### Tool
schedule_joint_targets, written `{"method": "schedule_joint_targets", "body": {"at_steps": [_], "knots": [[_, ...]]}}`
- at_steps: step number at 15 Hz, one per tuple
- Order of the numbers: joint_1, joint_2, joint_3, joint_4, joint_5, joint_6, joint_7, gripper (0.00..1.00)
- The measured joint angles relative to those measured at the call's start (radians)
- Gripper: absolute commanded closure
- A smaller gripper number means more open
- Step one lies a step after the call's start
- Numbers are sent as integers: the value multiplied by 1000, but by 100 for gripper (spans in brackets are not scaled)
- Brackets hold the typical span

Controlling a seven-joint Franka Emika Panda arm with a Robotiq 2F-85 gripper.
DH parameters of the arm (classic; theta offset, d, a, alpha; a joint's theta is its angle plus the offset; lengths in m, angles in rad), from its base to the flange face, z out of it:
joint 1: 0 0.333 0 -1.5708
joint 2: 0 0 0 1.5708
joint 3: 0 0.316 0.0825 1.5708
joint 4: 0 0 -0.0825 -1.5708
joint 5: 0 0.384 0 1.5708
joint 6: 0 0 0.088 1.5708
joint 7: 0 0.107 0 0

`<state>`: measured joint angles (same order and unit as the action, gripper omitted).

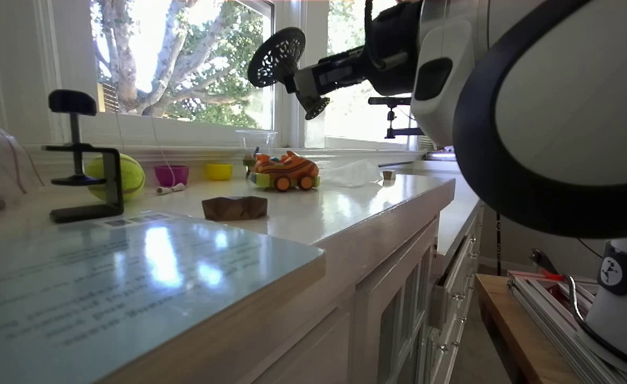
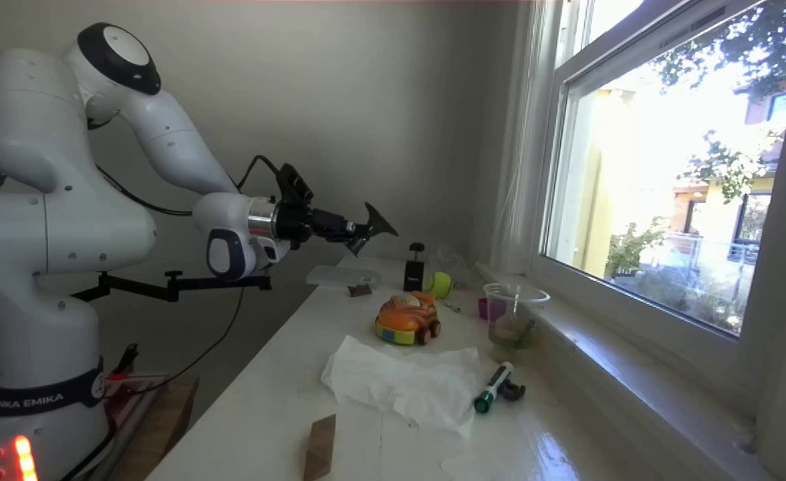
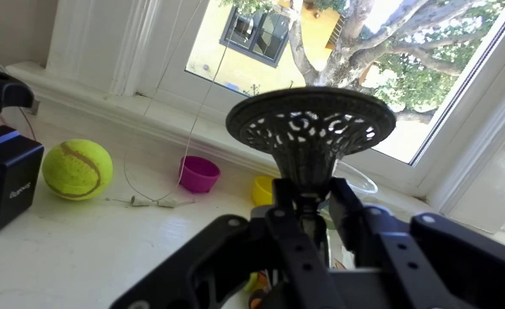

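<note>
Now, at the far left of the wrist view, a black clamp (image 3: 5,180) stands on the tabletop (image 3: 93,249), with a yellow tennis ball (image 3: 77,169) just beside it. Next, going rightward, come a magenta cup (image 3: 199,174) and a yellow cup (image 3: 263,191), both farther back, while an orange toy car (image 2: 406,319), whole in both exterior views, shows only in scraps low down behind the end effector (image 3: 311,193). Right of centre, that end effector is closed narrow on the slim waist of a dark filigree stand (image 3: 308,159), a fingertip on each side, so the stand lies directly between the tips. Its long axis runs across the line of the fingers and leans: in an exterior view its broad flare (image 1: 277,57) points up and leftward, while its smaller flare (image 1: 317,108) hangs down to the right. Only one arm (image 1: 559,106) is present, extending from the right there, and it holds the stand up above the tabletop. Farther right in the wrist view, a clear cup (image 2: 527,310) shows its rim behind the stand.
</note>
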<state>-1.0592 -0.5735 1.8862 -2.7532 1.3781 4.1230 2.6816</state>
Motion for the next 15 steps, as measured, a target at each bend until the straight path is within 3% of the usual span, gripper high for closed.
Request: {"method": "schedule_joint_targets", "body": {"at_steps": [1, 2, 6, 7, 12, 15], "knots": [[0, 0, 0, 0, 0, -6, 0, 93], [0, 1, 1, 0, 0, -9, 0, 71], [0, 1, 1, 0, 0, -9, 0, 71], [0, 1, 1, 0, 0, -9, 0, 93], [1, 0, -9, 0, 0, -21, 0, 93], [-29, 1, -78, -1, -7, -30, -9, 93]]}}
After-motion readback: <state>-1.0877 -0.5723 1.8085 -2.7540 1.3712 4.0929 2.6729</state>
